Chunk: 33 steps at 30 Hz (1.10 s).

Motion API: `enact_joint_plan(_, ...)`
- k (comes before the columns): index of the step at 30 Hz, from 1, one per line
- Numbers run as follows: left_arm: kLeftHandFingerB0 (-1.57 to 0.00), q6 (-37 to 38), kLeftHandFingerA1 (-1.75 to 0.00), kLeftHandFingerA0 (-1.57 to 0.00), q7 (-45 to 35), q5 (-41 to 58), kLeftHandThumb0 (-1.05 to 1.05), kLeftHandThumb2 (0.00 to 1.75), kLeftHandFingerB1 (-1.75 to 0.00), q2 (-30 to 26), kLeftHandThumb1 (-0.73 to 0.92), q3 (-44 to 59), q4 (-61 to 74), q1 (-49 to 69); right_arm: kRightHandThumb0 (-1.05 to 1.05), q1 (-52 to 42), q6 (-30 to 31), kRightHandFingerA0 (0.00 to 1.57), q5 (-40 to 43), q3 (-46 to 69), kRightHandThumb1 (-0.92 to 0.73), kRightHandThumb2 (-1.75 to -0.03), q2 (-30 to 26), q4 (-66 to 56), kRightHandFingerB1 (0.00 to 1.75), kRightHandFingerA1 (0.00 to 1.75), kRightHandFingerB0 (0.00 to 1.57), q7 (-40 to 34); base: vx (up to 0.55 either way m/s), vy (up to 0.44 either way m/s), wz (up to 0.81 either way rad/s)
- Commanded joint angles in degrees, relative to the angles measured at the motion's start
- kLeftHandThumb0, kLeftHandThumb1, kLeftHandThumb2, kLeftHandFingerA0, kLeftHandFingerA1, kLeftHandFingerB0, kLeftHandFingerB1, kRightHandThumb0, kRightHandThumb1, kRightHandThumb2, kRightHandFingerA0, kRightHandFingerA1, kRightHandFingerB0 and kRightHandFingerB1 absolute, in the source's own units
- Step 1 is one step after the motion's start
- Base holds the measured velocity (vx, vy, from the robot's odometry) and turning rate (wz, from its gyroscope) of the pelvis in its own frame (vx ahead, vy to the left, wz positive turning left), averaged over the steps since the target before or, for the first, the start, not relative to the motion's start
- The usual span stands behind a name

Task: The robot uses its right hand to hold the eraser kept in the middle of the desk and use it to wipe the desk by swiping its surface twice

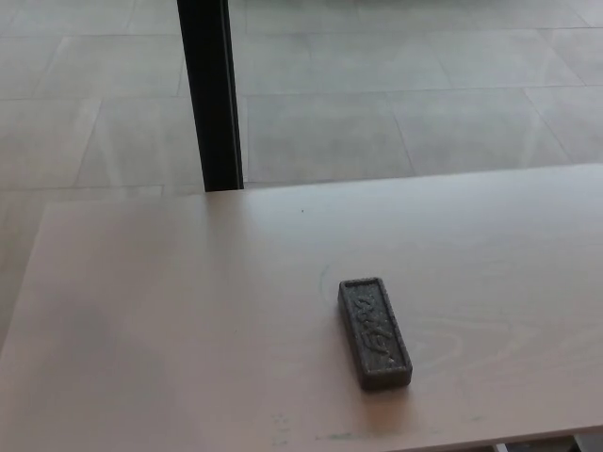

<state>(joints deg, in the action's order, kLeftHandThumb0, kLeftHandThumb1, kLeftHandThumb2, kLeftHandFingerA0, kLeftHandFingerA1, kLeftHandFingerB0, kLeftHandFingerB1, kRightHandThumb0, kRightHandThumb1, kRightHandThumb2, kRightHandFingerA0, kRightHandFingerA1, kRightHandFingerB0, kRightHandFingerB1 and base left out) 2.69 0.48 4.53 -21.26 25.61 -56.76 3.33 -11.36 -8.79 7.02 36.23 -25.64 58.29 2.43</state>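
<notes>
The eraser (pixel 374 332) lay untouched on the bench (pixel 170 320); neither hand showed, so reaching and grasping came next.

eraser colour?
Dark grey eraser, with a raised pattern on top; head view, the only one.

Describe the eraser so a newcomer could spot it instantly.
Start with the pale wooden desk that fills the lower part of the head view. The eraser lies flat on it, right of centre and near the front edge. It is a dark grey rectangular block with a textured top, and nothing else rests on the desk.
</notes>
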Motion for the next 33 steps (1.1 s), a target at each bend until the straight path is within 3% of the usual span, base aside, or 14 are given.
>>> enact_joint_plan(1, -0.76, 0.7, -0.84, -0.91, 1.3, 3.7, -0.25, 0.53, -0.63, -1.3, 0.45, 3.0, -0.7, -1.2, -0.49, 2.1, -4.4, 0.89, 5.5, 3.6, -0.46, -0.55, -2.1, 2.7, 0.66, 0.80, 0.66, 0.9, 0.00, 0.000, 0.00)
enact_joint_plan(4, -0.75, 1.3, -0.82, -0.87, 0.7, 3.6, -0.25, 0.53, -0.64, -1.6, 0.45, 3.3, -1.1, -0.9, -0.49, 1.6, -5.6, 0.88, 5.6, 3.8, -0.45, -0.56, -1.9, 3.5, 0.67, 0.79, 0.66, 1.1, 0.00, 0.000, 0.00)
enact_joint_plan(6, -0.74, 0.2, -0.83, -0.84, 1.0, 3.8, -0.24, 0.53, -0.64, -1.4, 0.47, 3.4, 0.2, -0.5, -0.49, 1.6, -6.1, 1.03, 5.2, 3.2, -0.46, -0.56, -2.3, 4.2, 0.66, 0.92, 0.67, 1.0, 0.00, 0.000, 0.00)
enact_joint_plan(8, -0.76, 0.3, -0.80, -0.85, 0.8, 3.6, -0.26, 0.53, -0.63, -1.5, 0.45, 3.1, 0.2, -0.3, -0.49, 1.9, -6.1, 0.91, 5.8, 3.2, -0.45, -0.55, -2.4, 4.9, 0.66, 0.81, 0.67, 1.0, 0.00, 0.000, 0.00)
enact_joint_plan(13, -0.77, 0.4, -0.84, -0.89, 1.5, 3.9, -0.25, 0.53, -0.64, -1.4, 0.45, 3.1, -0.3, -0.8, -0.47, 2.0, -6.5, 0.95, 7.2, 3.4, -0.44, -0.57, -2.4, 4.8, 0.69, 0.84, 0.63, 1.6, 0.00, 0.000, 0.00)
enact_joint_plan(14, -0.74, -0.1, -0.84, -0.89, 1.7, 4.0, -0.24, 0.53, -0.63, -1.8, 0.46, 3.2, -0.6, -1.3, -0.48, 2.2, -5.7, 0.83, 7.2, 3.1, -0.46, -0.56, -2.2, 4.0, 0.68, 0.79, 0.61, 0.9, 0.00, 0.000, 0.00)
enact_joint_plan(18, -0.75, 0.4, -0.81, -0.86, 1.6, 3.8, -0.24, 0.53, -0.63, -1.7, 0.46, 2.6, -1.4, -1.8, -0.51, 2.7, -6.1, 0.90, 10.3, 5.6, -0.48, -0.57, -2.4, 3.3, 0.69, 0.86, 0.60, 1.7, 0.00, 0.000, 0.00)
enact_joint_plan(25, -0.72, 0.5, -0.79, -0.83, 1.5, 4.1, -0.22, 0.54, -0.63, -1.6, 0.48, 2.2, -1.7, -2.2, -0.59, 10.8, -2.7, 0.93, 14.8, 11.5, -0.51, -0.56, -7.9, 2.3, 0.65, 0.75, 0.57, -0.9, 0.00, 0.000, 0.00)
enact_joint_plan(26, -0.74, 0.9, -0.79, -0.86, 1.5, 3.9, -0.23, 0.54, -0.64, -1.7, 0.47, 2.1, -2.4, -2.5, -0.62, 13.8, -1.9, 0.93, 16.3, 12.6, -0.53, -0.56, -8.7, -1.4, 0.65, 0.73, 0.64, -1.6, 0.00, 0.000, 0.00)
enact_joint_plan(29, -0.73, 0.8, -0.79, -0.84, 1.7, 3.6, -0.24, 0.54, -0.64, -1.9, 0.48, 1.6, -2.0, -2.2, -0.68, 19.3, 2.4, 0.96, 16.2, 12.0, -0.59, -0.59, -10.5, -9.1, 0.63, 0.66, 0.55, -4.0, 0.00, 0.000, 0.00)
enact_joint_plan(32, -0.74, 0.9, -0.81, -0.84, 1.5, 4.0, -0.23, 0.54, -0.64, -1.8, 0.48, 1.7, -1.6, -2.1, -0.71, 23.0, 5.0, 0.95, 16.0, 10.7, -0.60, -0.59, -10.8, -15.8, 0.56, 0.65, 0.57, -4.8, 0.00, 0.000, 0.00)
enact_joint_plan(33, -0.75, 0.9, -0.82, -0.84, 1.5, 4.3, -0.23, 0.54, -0.65, -1.7, 0.48, 1.9, -1.5, -2.1, -0.74, 25.7, 7.5, 1.02, 16.0, 8.9, -0.59, -0.59, -10.8, -21.9, 0.56, 0.62, 0.62, -5.0, 0.00, 0.000, 0.00)
